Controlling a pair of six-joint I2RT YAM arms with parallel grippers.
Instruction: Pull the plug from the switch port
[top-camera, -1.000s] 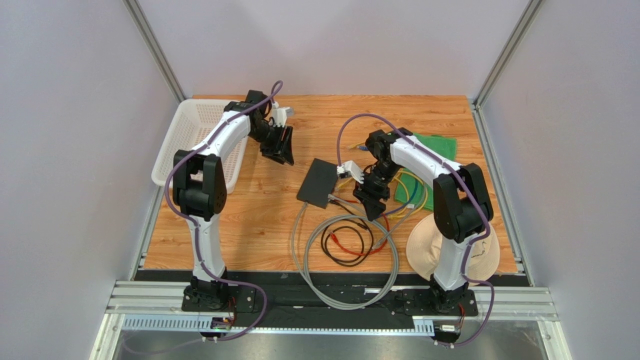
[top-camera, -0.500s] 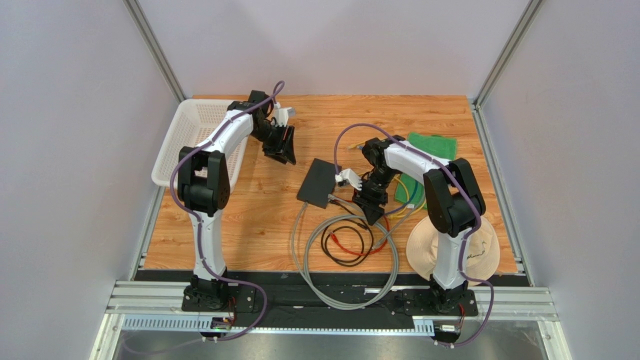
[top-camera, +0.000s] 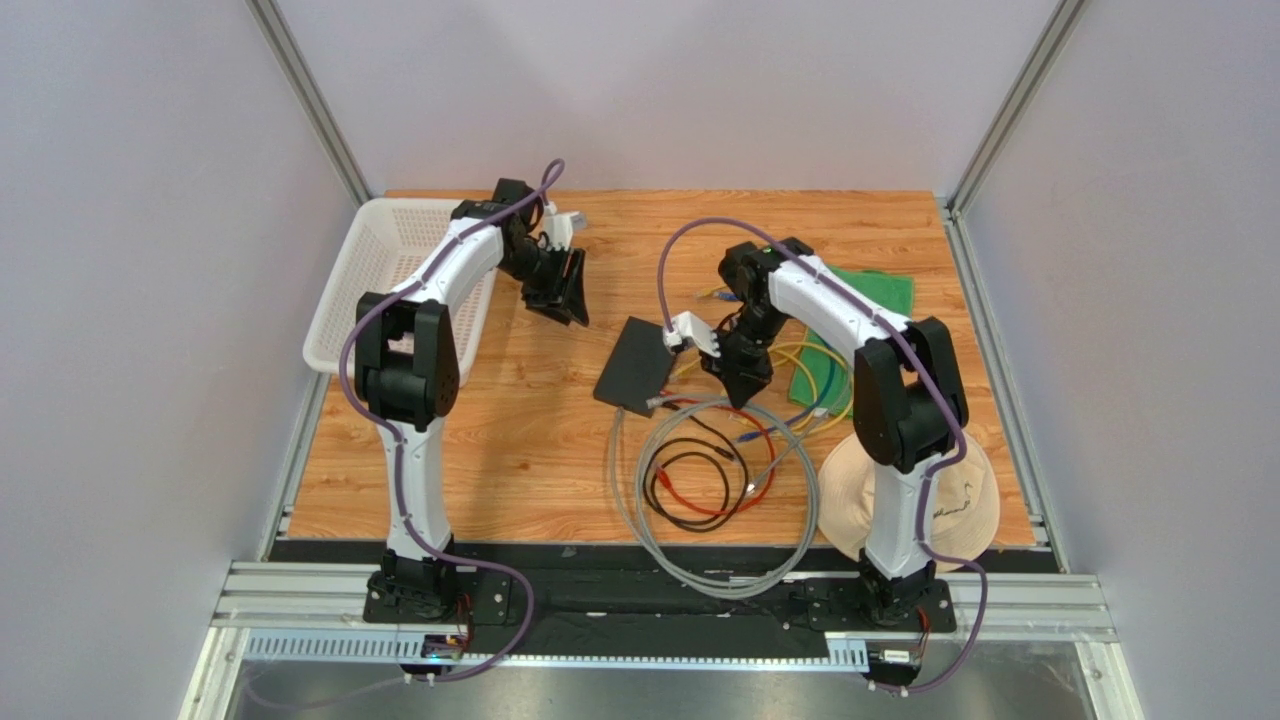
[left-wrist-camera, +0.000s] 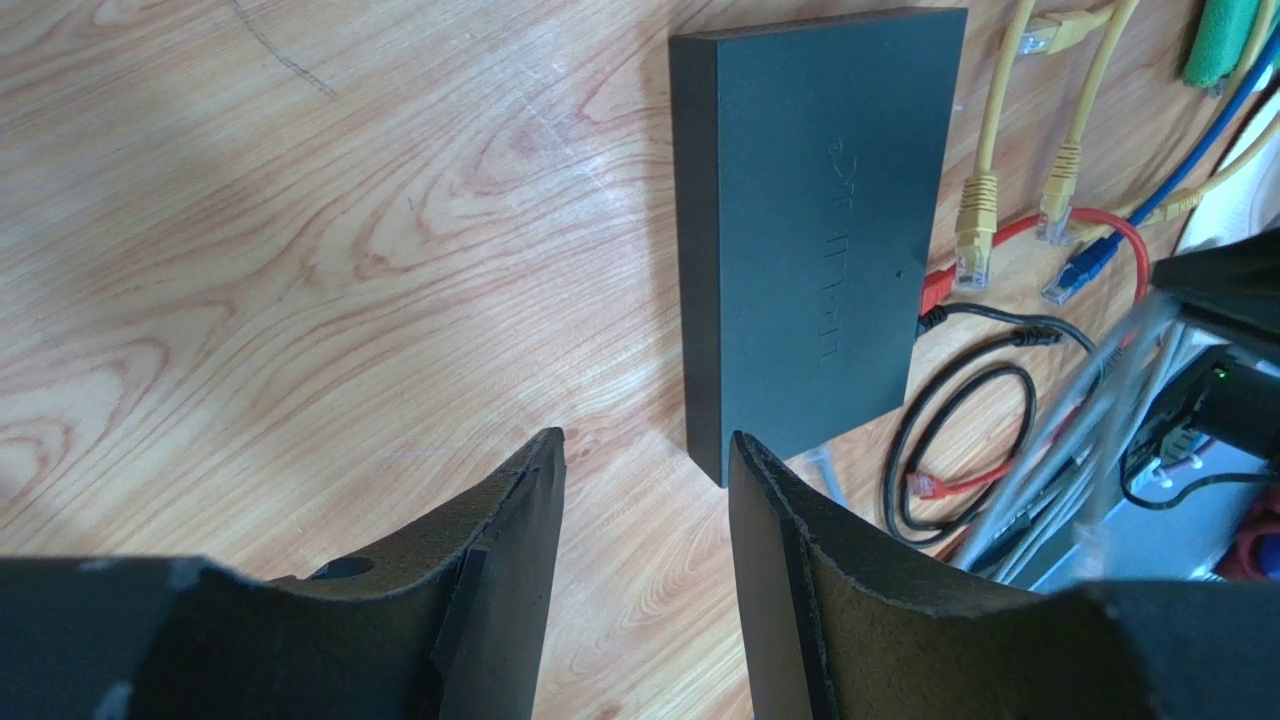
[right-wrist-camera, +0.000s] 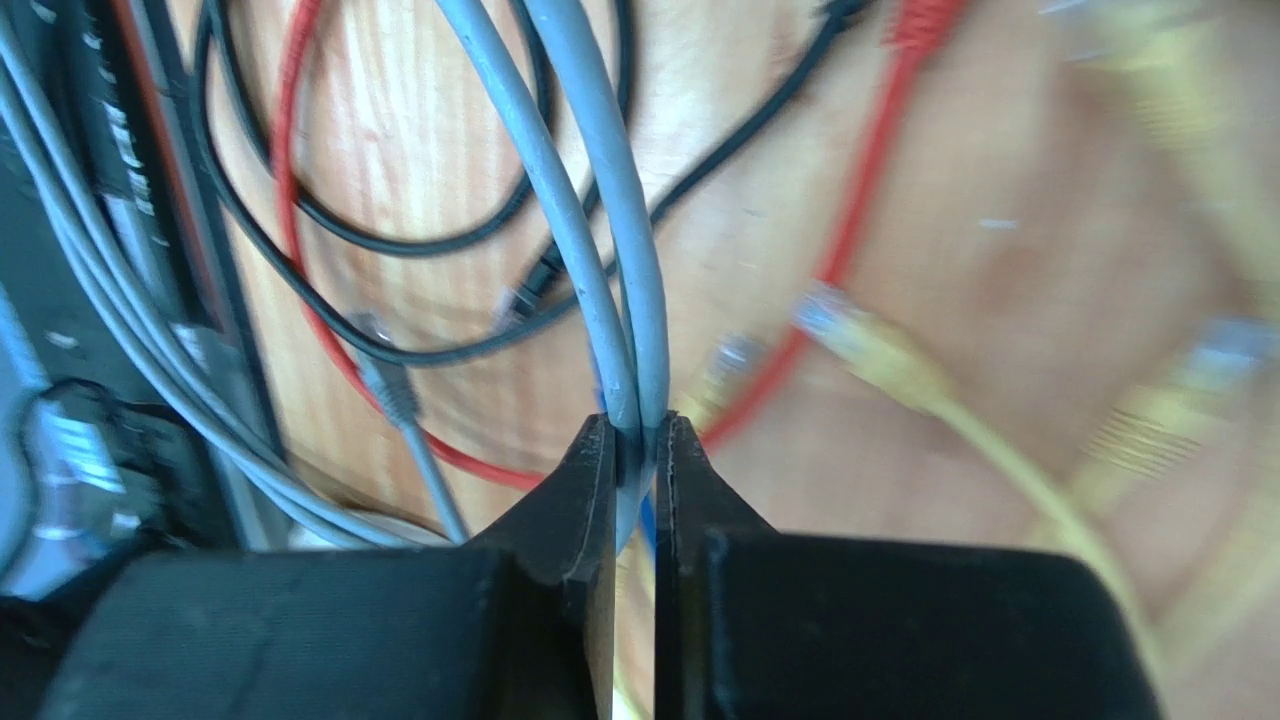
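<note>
The switch (top-camera: 634, 365) is a flat black box in the middle of the table, also seen in the left wrist view (left-wrist-camera: 812, 225). My right gripper (top-camera: 739, 387) hangs just to its right, shut (right-wrist-camera: 639, 428) on two strands of grey cable (right-wrist-camera: 609, 255). That cable's big loop (top-camera: 721, 578) lies toward the near edge. A red plug (left-wrist-camera: 935, 285) and a black plug (left-wrist-camera: 935, 315) rest at the switch's cable-side edge; I cannot tell whether they sit in ports. My left gripper (top-camera: 565, 308) hovers open (left-wrist-camera: 643, 438) to the left of the switch, holding nothing.
A white basket (top-camera: 376, 285) stands at the far left. A green cloth (top-camera: 879, 288) lies at the back right and a beige hat (top-camera: 902, 495) by the right arm's base. Yellow cables (top-camera: 819, 383) and red and black coils (top-camera: 699, 480) crowd the area right of the switch.
My right gripper has shut on the grey cable and moved toward the far side. The grey loop has slid to the right. The left arm has not moved.
</note>
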